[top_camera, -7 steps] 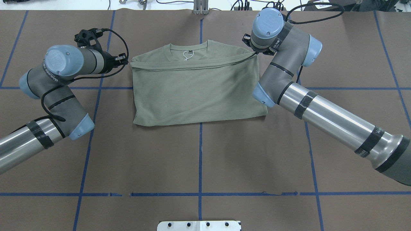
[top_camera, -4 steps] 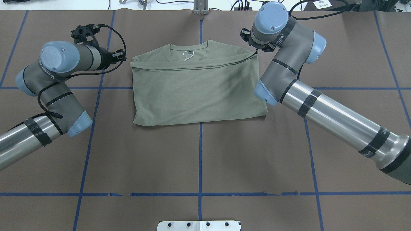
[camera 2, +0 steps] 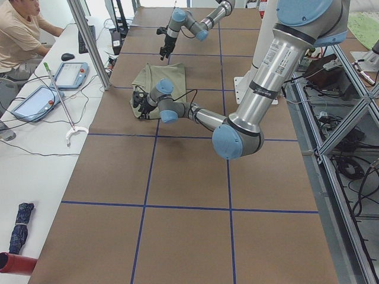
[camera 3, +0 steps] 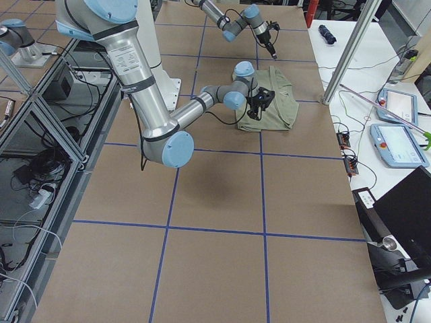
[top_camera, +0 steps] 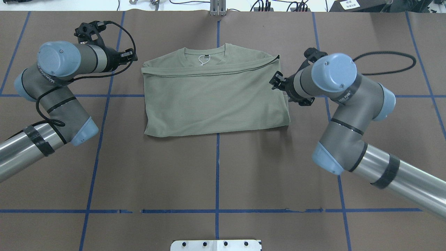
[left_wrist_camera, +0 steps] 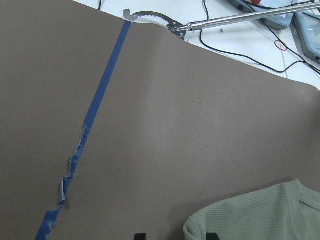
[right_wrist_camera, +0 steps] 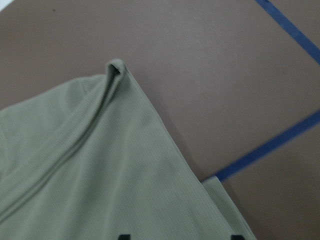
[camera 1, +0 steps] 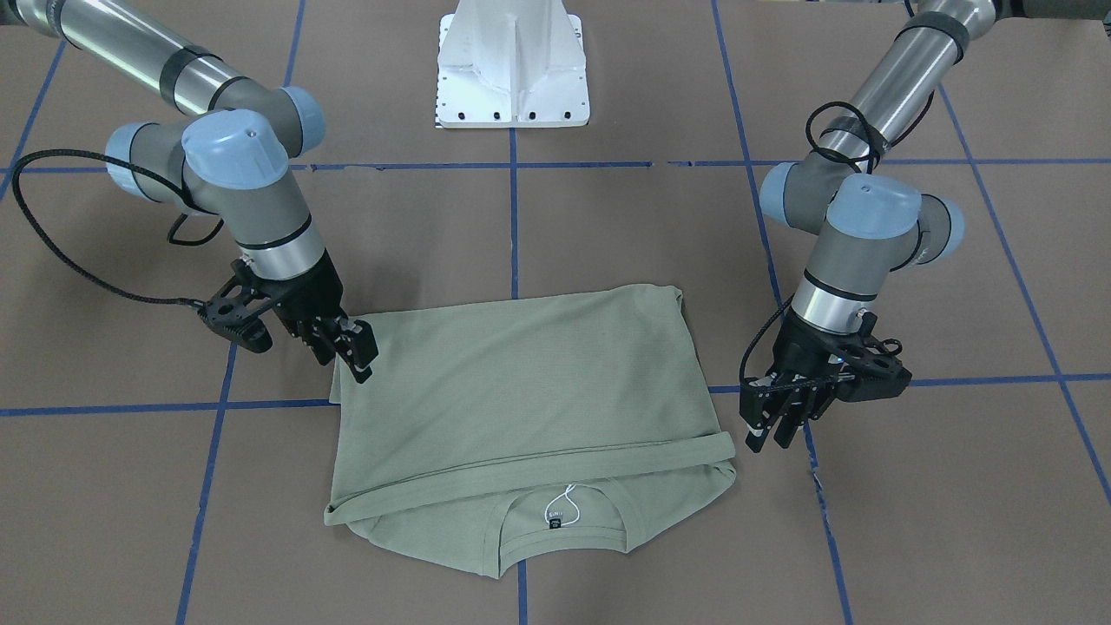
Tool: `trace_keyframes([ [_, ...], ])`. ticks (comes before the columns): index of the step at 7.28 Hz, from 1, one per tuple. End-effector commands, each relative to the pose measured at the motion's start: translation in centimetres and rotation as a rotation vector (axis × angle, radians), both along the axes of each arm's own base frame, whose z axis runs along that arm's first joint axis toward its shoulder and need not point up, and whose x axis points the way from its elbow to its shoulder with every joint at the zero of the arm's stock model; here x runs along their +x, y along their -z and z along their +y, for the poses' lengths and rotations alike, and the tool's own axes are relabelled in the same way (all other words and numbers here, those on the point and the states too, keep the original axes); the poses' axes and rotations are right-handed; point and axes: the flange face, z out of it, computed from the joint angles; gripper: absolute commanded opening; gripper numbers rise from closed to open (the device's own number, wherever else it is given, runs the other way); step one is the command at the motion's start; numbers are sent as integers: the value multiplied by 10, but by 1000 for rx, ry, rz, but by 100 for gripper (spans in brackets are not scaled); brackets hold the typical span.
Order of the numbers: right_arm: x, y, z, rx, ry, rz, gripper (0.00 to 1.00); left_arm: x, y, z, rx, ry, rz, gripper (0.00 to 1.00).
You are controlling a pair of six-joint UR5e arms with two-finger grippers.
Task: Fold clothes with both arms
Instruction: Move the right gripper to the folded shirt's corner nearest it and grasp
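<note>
The sage-green shirt [top_camera: 216, 97] lies folded flat on the brown table, collar and white string tag [top_camera: 202, 60] at the far edge; it also shows in the front view [camera 1: 521, 382]. My left gripper [top_camera: 131, 55] is open and empty, just off the shirt's far left corner [left_wrist_camera: 260, 215], as the front view [camera 1: 772, 434] shows. My right gripper [top_camera: 275, 81] is open and hovers over the shirt's right edge [right_wrist_camera: 90, 175], empty; in the front view [camera 1: 360, 360] it hangs at the cloth's side.
The white pedestal base [camera 1: 512, 61] stands on the robot's side of the table. Blue tape lines [top_camera: 217, 174] cross the brown surface. Beyond the far table edge lie a grabber tool [left_wrist_camera: 220, 20] and pendants; an operator [camera 2: 18, 29] sits there.
My right gripper has swung from the shirt's far right corner toward the robot along its right edge. My left gripper has barely moved, still just off the far left corner. The shirt lies unchanged.
</note>
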Motion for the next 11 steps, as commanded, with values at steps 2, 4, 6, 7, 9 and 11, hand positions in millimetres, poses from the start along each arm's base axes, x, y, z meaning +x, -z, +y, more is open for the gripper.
trace_keyframes([
  [2,-14,-30,38,-44,29,19,81,-2,3,0,8,2,5,50],
  [4,-21,-34,40,-45,33,28,69,-2,3,0,9,2,6,50],
  [6,-21,-32,41,-84,5,8,0,-5,4,-2,10,7,7,50],
  [7,-20,-35,42,-90,17,8,0,-5,4,-2,10,7,7,50],
  [9,-17,-22,50,-115,74,-36,0,-6,4,-3,10,9,7,50],
  [11,35,5,97,-98,123,-116,0,-10,26,6,27,-25,53,50],
])
